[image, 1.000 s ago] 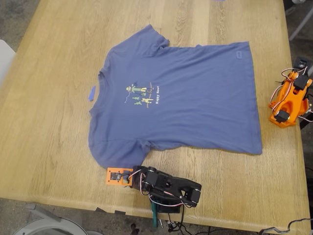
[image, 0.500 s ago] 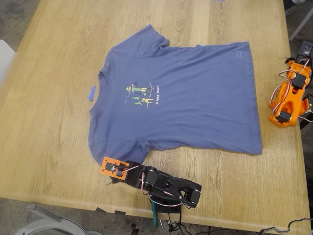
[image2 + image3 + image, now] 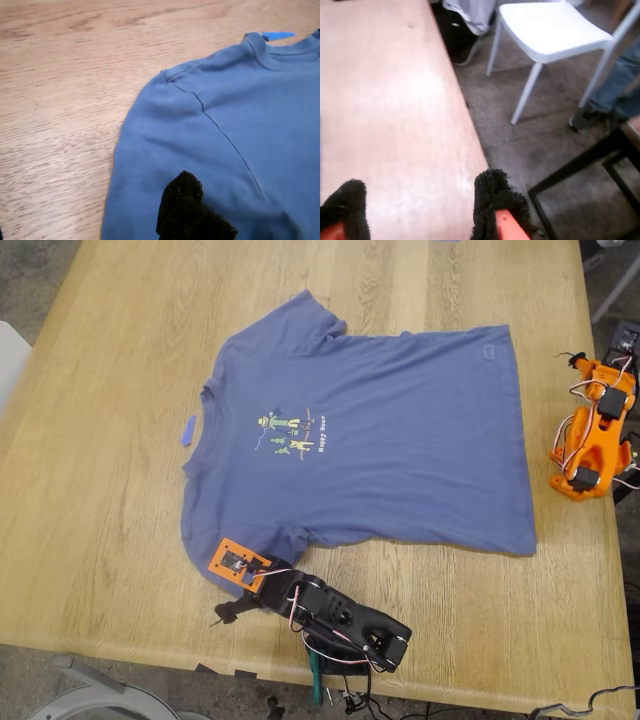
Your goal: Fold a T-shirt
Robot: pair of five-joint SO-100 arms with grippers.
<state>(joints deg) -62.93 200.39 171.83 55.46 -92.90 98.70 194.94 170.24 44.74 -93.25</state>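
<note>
Lying flat on the bench (image 3: 100,460), the T-shirt (image 3: 400,460) has its near sleeve under my first claw (image 3: 228,612), state unclear. My second claw (image 3: 420,210), spread, hangs well apart.

T-shirt (image 3: 380,440) chest: small white print text, too small to read.

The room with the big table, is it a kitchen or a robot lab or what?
Probably a workshop or hobby lab, not a kitchen. Small robot arms with loose wires are fixed to a plain wooden table, a T-shirt lies spread for practice, and a white plastic chair stands on bare floor.
</note>
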